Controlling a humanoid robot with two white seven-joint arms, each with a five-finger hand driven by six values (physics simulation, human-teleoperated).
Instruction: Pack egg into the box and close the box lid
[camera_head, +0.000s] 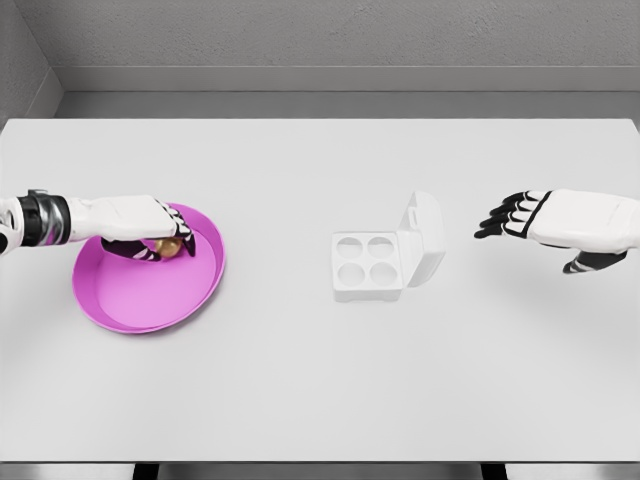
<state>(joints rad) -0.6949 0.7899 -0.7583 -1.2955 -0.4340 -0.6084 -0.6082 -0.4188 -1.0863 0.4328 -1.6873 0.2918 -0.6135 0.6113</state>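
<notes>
The egg (170, 246), small and brownish-gold, sits mostly hidden beneath the curled fingers (150, 247) of the left hand (140, 226). The box (372, 265), white and square with four round empty cups, lies well to the right of those fingers, its lid (425, 238) hinged open and standing nearly upright on its right side.

One egg (170, 246), one pink plate (140, 300), one white box (385, 255) with four cups and one lid (425, 235), two hands, one table (300, 380)
</notes>
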